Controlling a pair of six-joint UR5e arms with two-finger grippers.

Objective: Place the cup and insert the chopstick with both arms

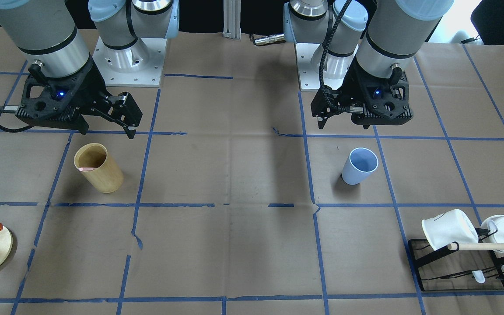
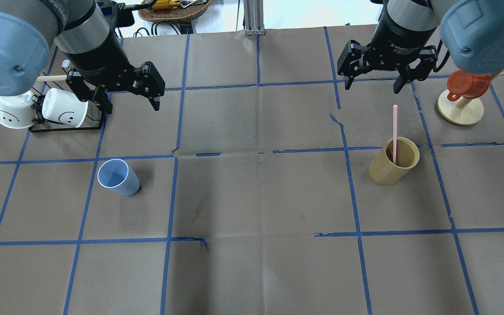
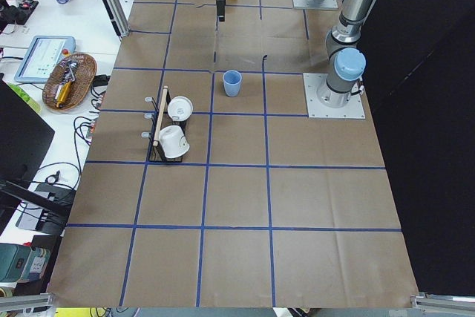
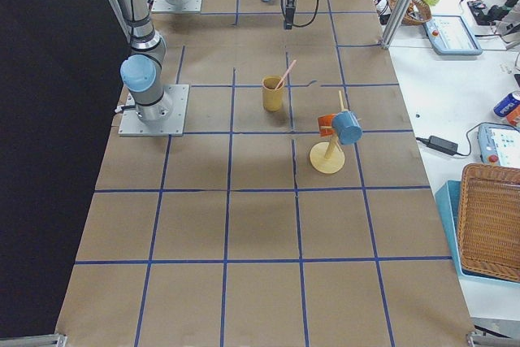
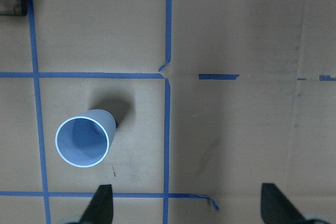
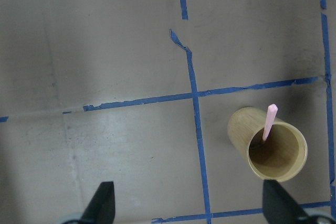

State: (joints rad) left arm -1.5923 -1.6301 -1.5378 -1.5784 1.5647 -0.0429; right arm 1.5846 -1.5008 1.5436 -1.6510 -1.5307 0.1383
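Observation:
The light-blue cup (image 2: 117, 177) stands upright on the paper-covered table, also in the front view (image 1: 359, 166) and the left wrist view (image 5: 84, 140). My left gripper (image 2: 132, 106) hangs open and empty above the table, beyond the cup; its fingertips (image 5: 102, 203) show wide apart. One pale-pink chopstick (image 2: 395, 129) leans inside the tan wooden holder (image 2: 392, 168), also in the right wrist view (image 6: 269, 121). My right gripper (image 2: 375, 85) is open and empty, above and beyond the holder.
A black rack with two white mugs (image 2: 61, 111) and a wooden dowel sits by my left gripper. A wooden mug tree (image 2: 460, 109) with a red mug stands at the far right, near my right gripper. Blue tape lines grid the table.

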